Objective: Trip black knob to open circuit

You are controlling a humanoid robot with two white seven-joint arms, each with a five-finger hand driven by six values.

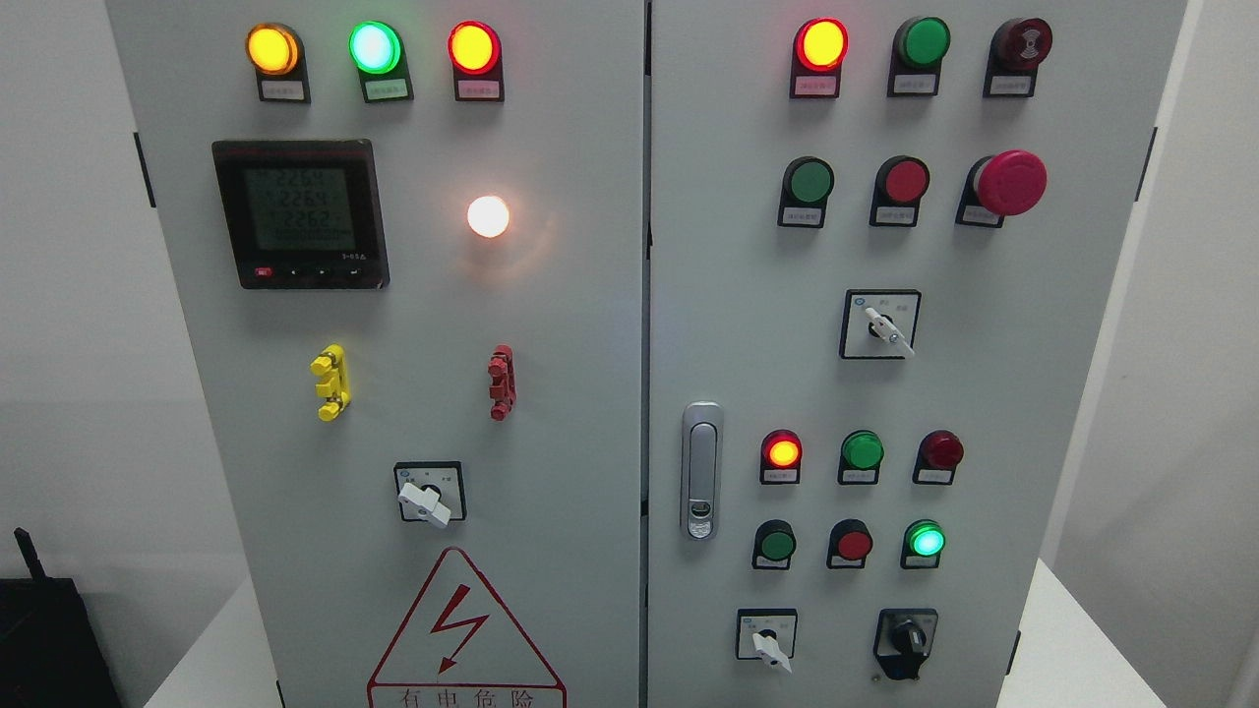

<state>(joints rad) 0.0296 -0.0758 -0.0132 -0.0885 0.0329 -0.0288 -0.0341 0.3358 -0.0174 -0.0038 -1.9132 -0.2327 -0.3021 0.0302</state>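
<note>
The black knob point(906, 641) sits at the bottom right of the right cabinet door point(984, 393), on a black plate. Its grip bar stands close to upright. To its left is a white selector switch point(768, 645) with its lever pointing down and right. Neither of my hands nor any arm shows in the head view.
The grey cabinet fills the view, with lit and unlit lamps, push buttons, a red mushroom stop button point(1008, 183), a door latch point(701, 470), a meter display point(300, 212) and two more white selectors point(885, 329) point(425, 501). A black box point(49, 639) stands at lower left.
</note>
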